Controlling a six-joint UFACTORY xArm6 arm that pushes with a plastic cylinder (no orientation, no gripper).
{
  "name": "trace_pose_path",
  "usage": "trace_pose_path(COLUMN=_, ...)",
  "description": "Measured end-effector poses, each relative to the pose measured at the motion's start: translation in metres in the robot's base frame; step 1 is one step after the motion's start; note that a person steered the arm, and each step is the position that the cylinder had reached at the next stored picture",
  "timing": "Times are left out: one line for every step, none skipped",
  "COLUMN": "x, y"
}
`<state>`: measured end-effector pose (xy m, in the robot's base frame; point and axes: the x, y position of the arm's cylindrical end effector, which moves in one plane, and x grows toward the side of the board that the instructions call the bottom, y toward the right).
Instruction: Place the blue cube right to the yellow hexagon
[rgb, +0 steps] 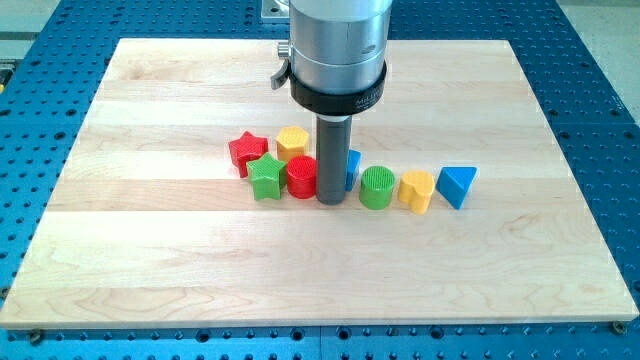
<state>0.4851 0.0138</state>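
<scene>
While mostly hidden, blue cube (354, 165) touching tool tip (330, 202), view's right.

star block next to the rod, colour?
Green star, left of my tip; camera view.

No legible text or labels anywhere

A robotics lab bench, shown by a blue perforated metal base (590, 110), a pale wooden board (150, 250) laid on it, a metal arm housing (338, 50) mounted overhead
</scene>
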Motion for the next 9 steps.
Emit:
trace_pose_path(x=0.009, y=0.006)
trace_pose_path(x=0.010, y=0.009)
trace_pose_path(x=0.015, y=0.023)
trace_pose_path(x=0.025, y=0.033)
trace_pose_path(x=0.024, y=0.033)
trace_pose_path(x=-0.009, y=0.026)
trace_pose_path(x=-0.025, y=0.008)
trace_pose_path(x=-0.025, y=-0.005)
trace_pose_path(x=-0.021, y=-0.006)
